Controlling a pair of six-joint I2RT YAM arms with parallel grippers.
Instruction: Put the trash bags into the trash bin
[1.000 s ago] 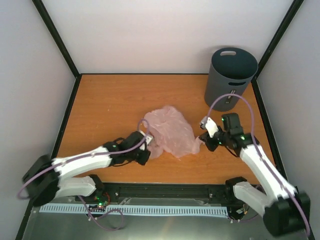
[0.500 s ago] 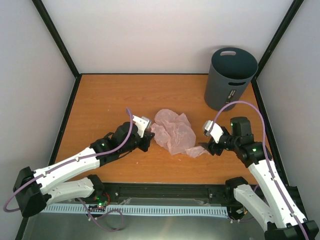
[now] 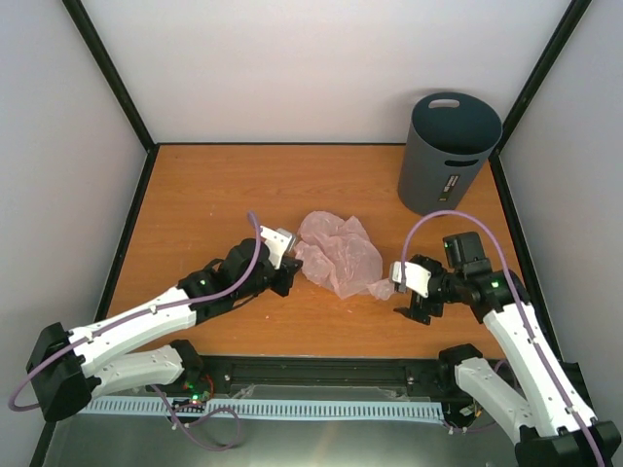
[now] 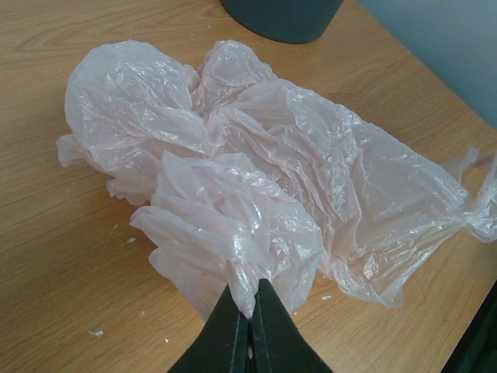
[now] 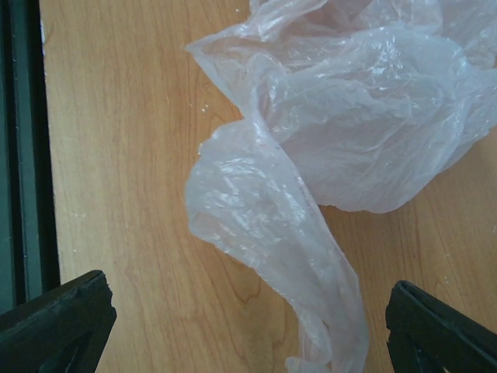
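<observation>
Pink, crinkly and surely featherlight, the bag (image 3: pixel 338 255) lay crumpled on the table (image 3: pixel 195 195), well short of the bin (image 3: pixel 448 151); your left gripper (image 4: pixel 250 299) pinched one bunched fold, your right gripper (image 5: pixel 248 311) stood spread astride its tail, the likeliest second hold.

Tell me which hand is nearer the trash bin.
Right. The right hand, open, is toward the arms from the bin, beside the bag; the left hand, shut on the bag's other edge, is farther left.
</observation>
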